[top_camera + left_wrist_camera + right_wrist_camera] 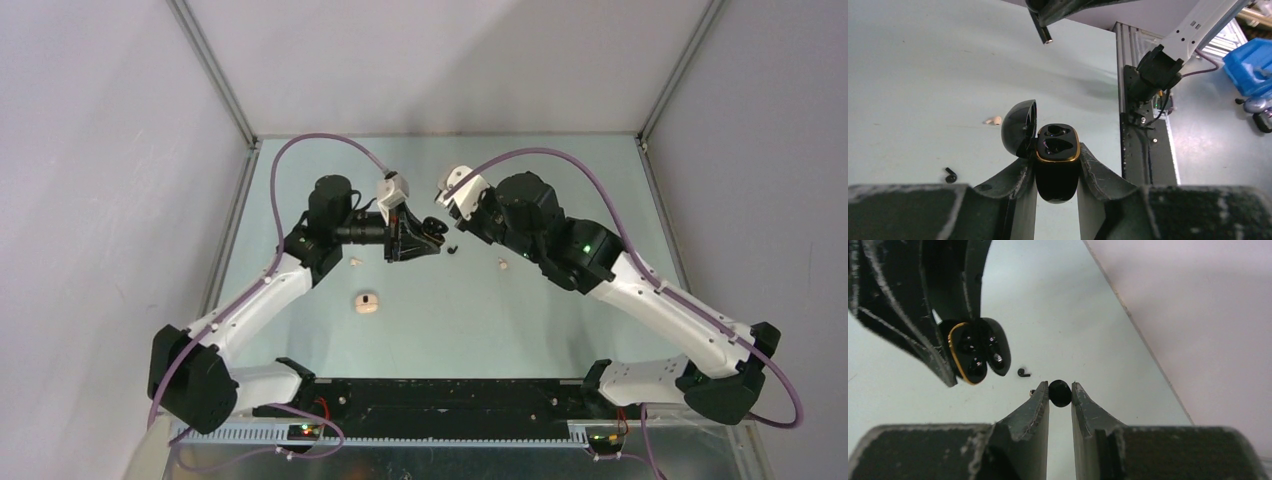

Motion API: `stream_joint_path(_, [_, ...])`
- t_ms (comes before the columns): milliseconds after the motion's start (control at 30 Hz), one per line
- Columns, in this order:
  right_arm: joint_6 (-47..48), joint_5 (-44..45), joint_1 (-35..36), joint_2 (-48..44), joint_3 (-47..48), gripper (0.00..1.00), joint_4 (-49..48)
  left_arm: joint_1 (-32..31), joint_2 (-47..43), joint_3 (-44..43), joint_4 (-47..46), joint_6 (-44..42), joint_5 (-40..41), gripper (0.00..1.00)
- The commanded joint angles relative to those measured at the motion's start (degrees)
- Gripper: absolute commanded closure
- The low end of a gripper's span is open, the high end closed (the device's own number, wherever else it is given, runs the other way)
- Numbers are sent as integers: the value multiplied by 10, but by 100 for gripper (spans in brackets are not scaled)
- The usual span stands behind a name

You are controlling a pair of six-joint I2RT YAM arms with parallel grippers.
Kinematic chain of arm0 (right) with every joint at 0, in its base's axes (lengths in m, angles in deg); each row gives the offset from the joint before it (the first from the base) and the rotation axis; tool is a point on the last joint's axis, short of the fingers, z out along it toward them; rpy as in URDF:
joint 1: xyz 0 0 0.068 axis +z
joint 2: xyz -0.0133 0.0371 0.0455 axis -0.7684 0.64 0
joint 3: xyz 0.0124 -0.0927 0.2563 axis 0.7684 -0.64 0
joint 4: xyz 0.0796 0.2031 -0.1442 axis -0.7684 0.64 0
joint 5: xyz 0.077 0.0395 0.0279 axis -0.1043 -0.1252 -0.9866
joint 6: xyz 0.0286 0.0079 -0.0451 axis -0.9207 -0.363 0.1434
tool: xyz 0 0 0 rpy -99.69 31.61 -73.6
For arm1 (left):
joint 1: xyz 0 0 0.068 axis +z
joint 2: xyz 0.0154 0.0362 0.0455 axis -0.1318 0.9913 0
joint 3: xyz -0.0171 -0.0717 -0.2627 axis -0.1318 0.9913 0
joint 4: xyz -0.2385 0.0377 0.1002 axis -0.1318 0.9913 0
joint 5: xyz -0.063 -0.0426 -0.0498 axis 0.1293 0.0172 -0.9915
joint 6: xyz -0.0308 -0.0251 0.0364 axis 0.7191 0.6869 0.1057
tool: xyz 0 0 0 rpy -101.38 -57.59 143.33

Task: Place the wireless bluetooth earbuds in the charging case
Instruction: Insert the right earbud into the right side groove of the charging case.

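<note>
Clamped in the narrow grip of the left gripper (1058, 161), above the middle of the table (560, 330) toward its far edge: a black charging case (1057, 177), gold-rimmed, lid (1020, 127) swung open to one side, two wells (1058, 145) showing. Just beside it, pinched at the tips of the nearly closed right gripper (1060, 390): a black earbud (1060, 394). Lying on the table below the two grippers: a second black earbud (452, 248). Toward the right edge: a cream earbud (503, 265). Toward the left edge: another cream earbud (354, 262). Nearer the near edge, left of centre, well apart from both grippers: a beige case (367, 302).
</note>
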Motion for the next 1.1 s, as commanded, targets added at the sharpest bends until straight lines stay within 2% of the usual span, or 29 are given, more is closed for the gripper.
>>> stream_joint_path(0, [50, -39, 12, -7, 66, 79, 71, 4, -17, -10, -15, -75, -3, 100])
stream_joint_path(100, [63, -47, 18, 1, 96, 78, 113, 4, -10, -36, 4, -82, 5, 100])
stream_joint_path(233, [71, -45, 34, 2, 125, 78, 134, 4, -7, -28, -73, -25, 14, 100])
stream_joint_path(433, [80, -53, 49, 10, 163, 78, 165, 4, -1, 23, -312, 143, 13, 100])
stream_joint_path(533, [78, -62, 51, 11, 177, 78, 175, 5, -3, 66, -432, 199, 39, 100])
stream_joint_path(633, [79, -61, 51, 13, 181, 78, 175, 6, 7, 127, -621, 237, 55, 100])
stream_joint_path(667, [81, -57, 52, 14, 180, 78, 171, 6, 11, 145, -645, 246, 65, 100])
stream_joint_path(833, [108, -6, 69, 14, 148, 78, 139, 6, 10, 178, -679, 240, 102, 100])
stream_joint_path(1067, [176, 122, 112, 21, 34, 78, -18, 5, 12, 207, -671, 227, 91, 100])
